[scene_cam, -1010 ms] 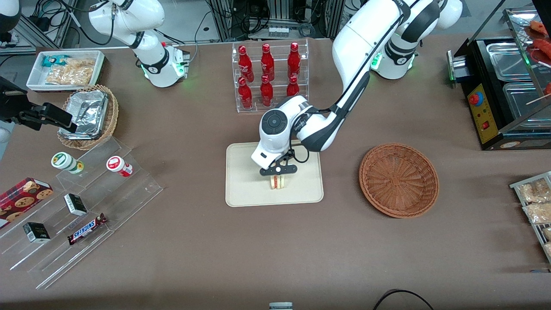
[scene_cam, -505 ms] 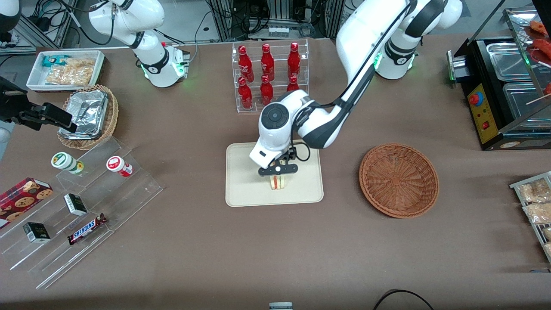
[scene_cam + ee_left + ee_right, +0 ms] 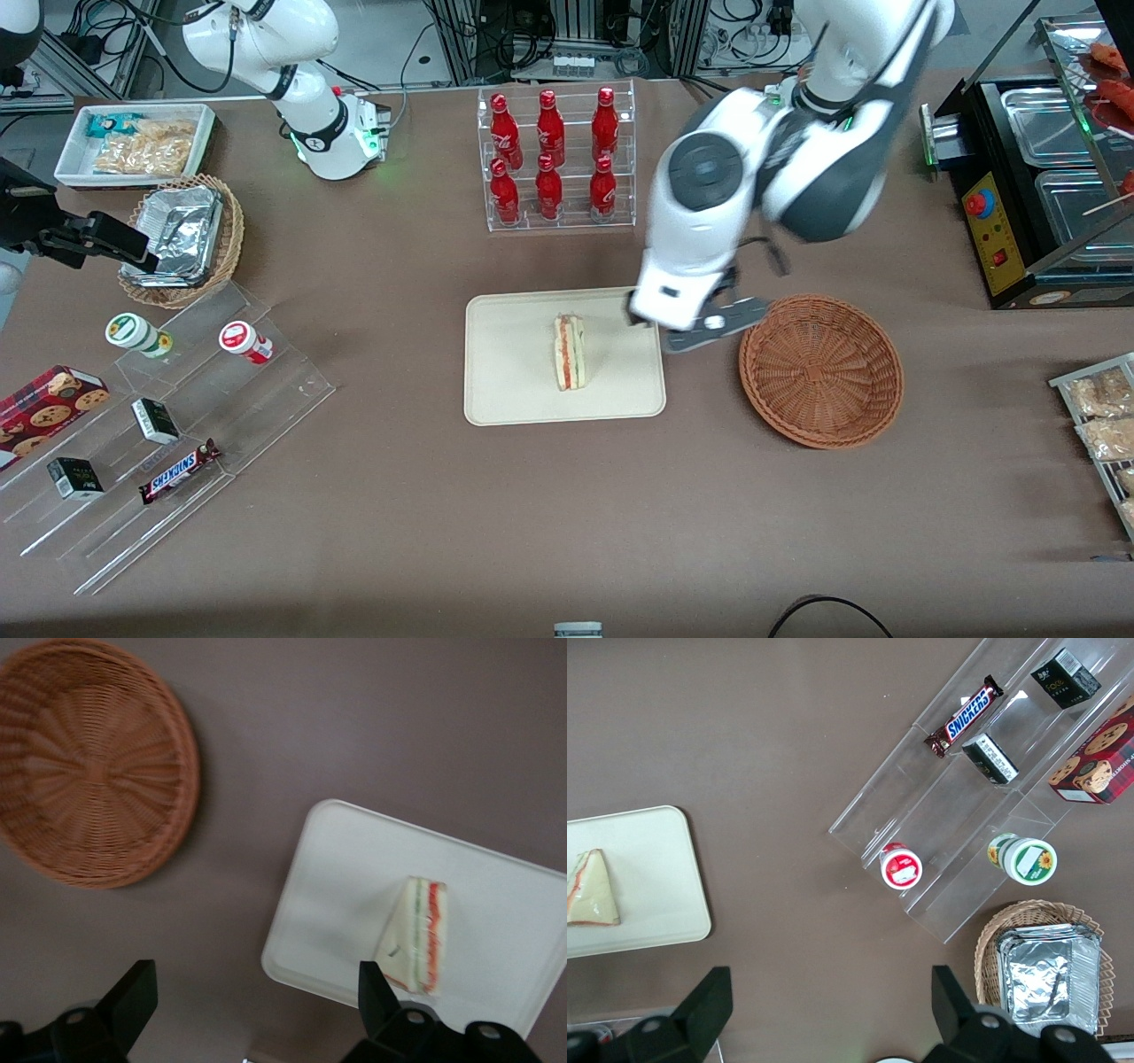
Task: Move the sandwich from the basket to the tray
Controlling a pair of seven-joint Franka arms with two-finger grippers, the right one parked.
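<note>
The sandwich (image 3: 569,352) lies on the tray (image 3: 505,372) — the basket (image 3: 821,369) sits beside it, toward the working arm's end. The gripper (image 3: 700,326) hangs above the gap between them, fingers spread.

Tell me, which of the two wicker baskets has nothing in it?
The reddish-brown basket beside the tray, right by the open gripper, is bare inside. The lighter tan basket, toward the parked arm's end, holds foil containers.

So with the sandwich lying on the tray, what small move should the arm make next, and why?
Probably just lift clear and retreat toward its own end of the table. The sandwich rests alone on the tray, the basket is empty, and the gripper hangs open between tray and basket, holding nothing.
</note>
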